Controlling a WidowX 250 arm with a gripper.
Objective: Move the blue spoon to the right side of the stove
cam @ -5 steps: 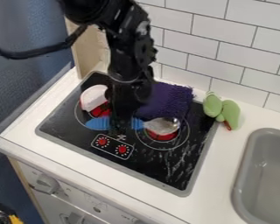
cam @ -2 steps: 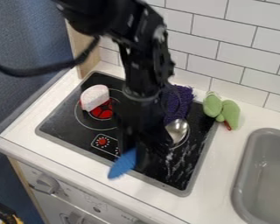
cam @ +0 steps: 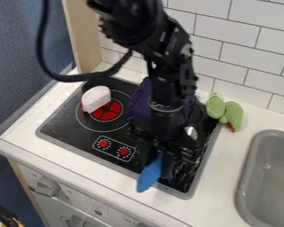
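My gripper (cam: 165, 160) hangs over the front right part of the stove (cam: 65, 121), shut on the blue spoon (cam: 149, 175). The blue handle end sticks out below the gripper, over the stove's front edge. On the other side, the spoon's metal bowl peeks out at the right of the gripper, above the right burner. The middle of the spoon is hidden by the gripper.
A purple cloth (cam: 140, 100) lies at the back of the stove, partly behind the arm. A white and pink block (cam: 96, 98) is by the left burner. Green plush (cam: 224, 111) rests right of the stove, near the grey sink (cam: 249, 153).
The gripper has moved right and toward the stove's front edge with the spoon. The spoon has turned from lying crosswise to a slant, handle end toward the front.
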